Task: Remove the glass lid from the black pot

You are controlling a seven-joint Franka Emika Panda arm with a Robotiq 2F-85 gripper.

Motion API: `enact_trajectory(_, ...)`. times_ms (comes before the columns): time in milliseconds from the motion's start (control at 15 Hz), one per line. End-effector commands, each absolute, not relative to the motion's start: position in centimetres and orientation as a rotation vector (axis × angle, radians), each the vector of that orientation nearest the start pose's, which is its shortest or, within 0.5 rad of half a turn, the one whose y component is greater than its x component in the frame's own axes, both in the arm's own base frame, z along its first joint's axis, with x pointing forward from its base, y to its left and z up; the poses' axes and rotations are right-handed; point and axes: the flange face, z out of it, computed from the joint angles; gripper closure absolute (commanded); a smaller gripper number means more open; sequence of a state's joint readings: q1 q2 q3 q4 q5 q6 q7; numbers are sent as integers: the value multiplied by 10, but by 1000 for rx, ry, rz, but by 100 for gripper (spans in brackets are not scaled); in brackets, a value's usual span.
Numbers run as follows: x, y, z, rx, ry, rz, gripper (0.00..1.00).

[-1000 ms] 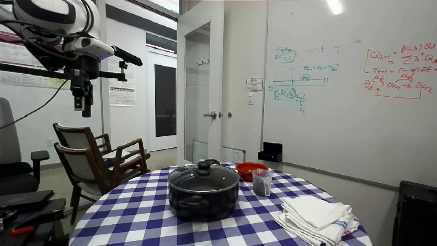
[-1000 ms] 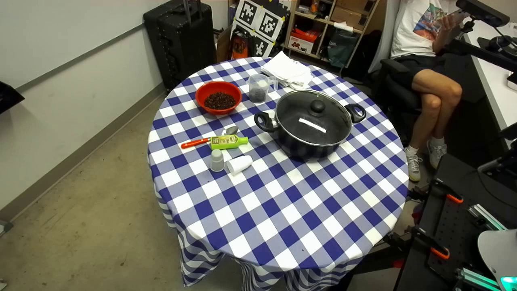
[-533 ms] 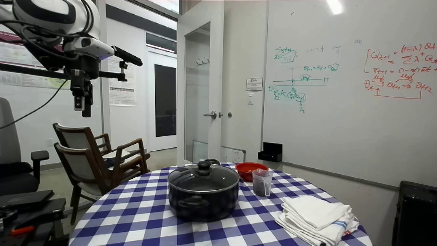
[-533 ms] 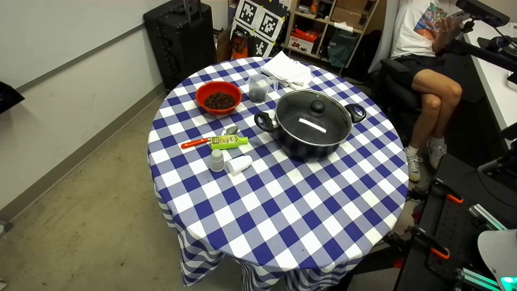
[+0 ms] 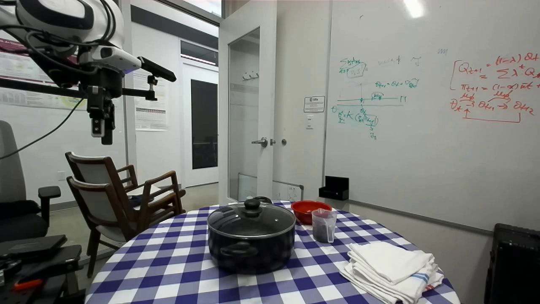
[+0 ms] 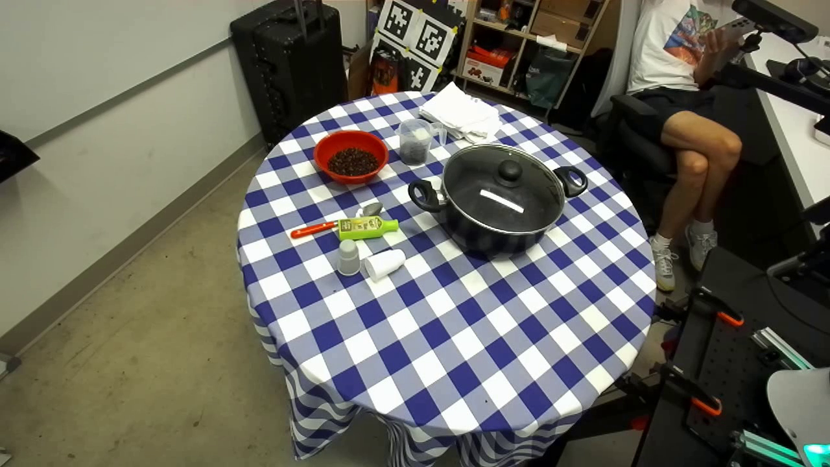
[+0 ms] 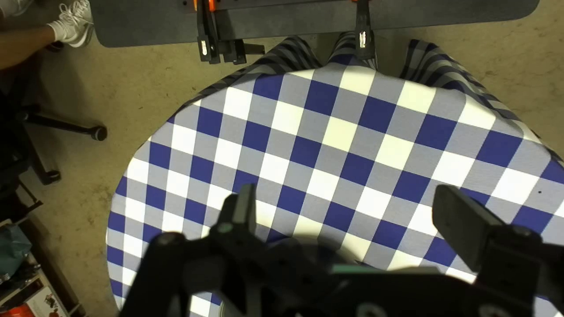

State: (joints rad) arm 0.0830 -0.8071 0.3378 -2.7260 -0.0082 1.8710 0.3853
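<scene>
The black pot (image 5: 253, 255) stands upright on the checkered tablecloth in both exterior views (image 6: 483, 241). The glass lid (image 5: 230, 223) lies on top of it, covering its whole opening, and also shows in an exterior view (image 6: 476, 194). Its black knob (image 6: 510, 170) points up. My gripper (image 5: 103, 138) hangs high above the table in an exterior view, well apart from the lid, with its fingers pointing down. In the wrist view my gripper (image 7: 346, 193) has its fingers wide apart with nothing between them. There the pot and lid are almost wholly hidden; only a thin curved edge shows at the bottom.
A red bowl (image 6: 350, 139) of dark beans, a clear measuring cup (image 6: 415, 143) and folded white towels (image 6: 459, 111) stand near the pot. A green bottle (image 6: 367, 227), a red-handled utensil (image 6: 314, 229), a spoon (image 6: 371, 209) and two cups (image 6: 385, 264) lie beside it. A person (image 6: 671, 71) sits nearby.
</scene>
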Motion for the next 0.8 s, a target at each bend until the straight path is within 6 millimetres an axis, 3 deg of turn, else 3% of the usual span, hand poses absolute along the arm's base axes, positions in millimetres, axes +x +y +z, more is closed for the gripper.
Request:
enact_trajectory(0, 281, 119, 435, -3400, 120, -23, 0)
enact_trajectory(333, 281, 119, 435, -3400, 120, -23, 0)
enact_trajectory(733, 314, 109, 417, -3441, 116, -95, 0)
